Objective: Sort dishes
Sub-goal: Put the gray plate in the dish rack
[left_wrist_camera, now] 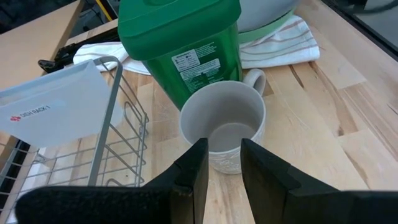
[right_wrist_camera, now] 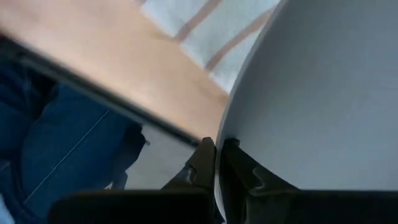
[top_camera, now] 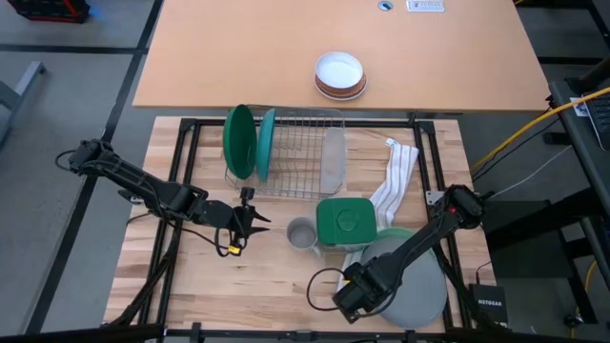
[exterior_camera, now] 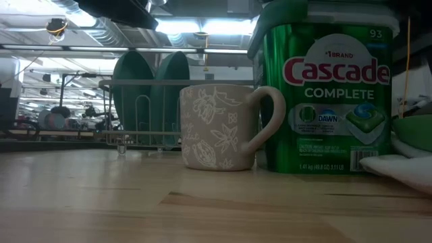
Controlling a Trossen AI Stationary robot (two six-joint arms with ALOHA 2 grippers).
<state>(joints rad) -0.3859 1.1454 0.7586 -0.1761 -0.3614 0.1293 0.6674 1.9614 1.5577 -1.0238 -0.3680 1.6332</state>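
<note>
right gripper pinching grey plate; mug, detergent tub beside

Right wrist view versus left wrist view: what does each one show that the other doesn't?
Only the right wrist view shows the right gripper shut on the rim of the grey plate. Only the left wrist view shows the left gripper, slightly open, near the mug, plus the green tub and dish rack. Both show the striped towel and wooden tabletop.
</note>
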